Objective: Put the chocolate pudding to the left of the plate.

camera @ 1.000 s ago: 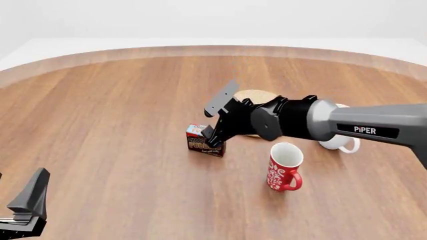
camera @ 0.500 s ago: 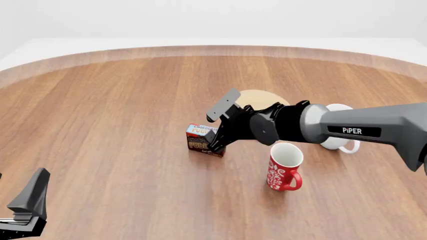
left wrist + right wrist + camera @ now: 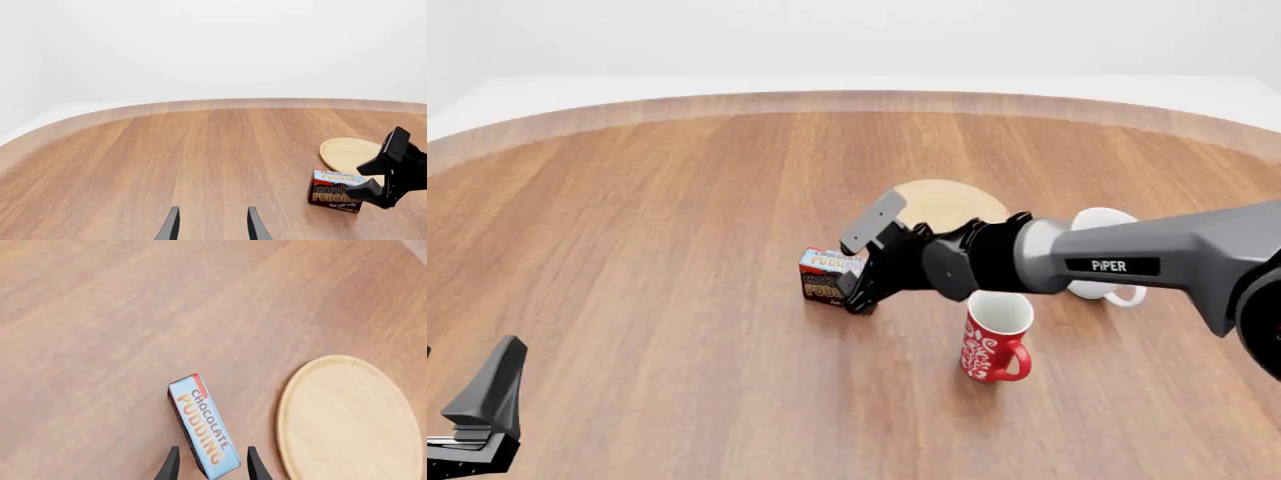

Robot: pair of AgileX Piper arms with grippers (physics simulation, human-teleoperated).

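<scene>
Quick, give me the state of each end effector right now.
Left end effector: open, holding nothing, away from the objects.
Right end effector: open, fingers either side of the chocolate pudding, not clamped on it.

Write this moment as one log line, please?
right gripper: open, straddling pudding | pudding: on table, left of plate | left gripper: open, idle

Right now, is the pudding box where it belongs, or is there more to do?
There's more to do. The pudding box still stands on the table, left of the plate. The right gripper is open, its fingers either side of the box. What's left: grip the box and move it. The left gripper waits, open and empty.
</scene>
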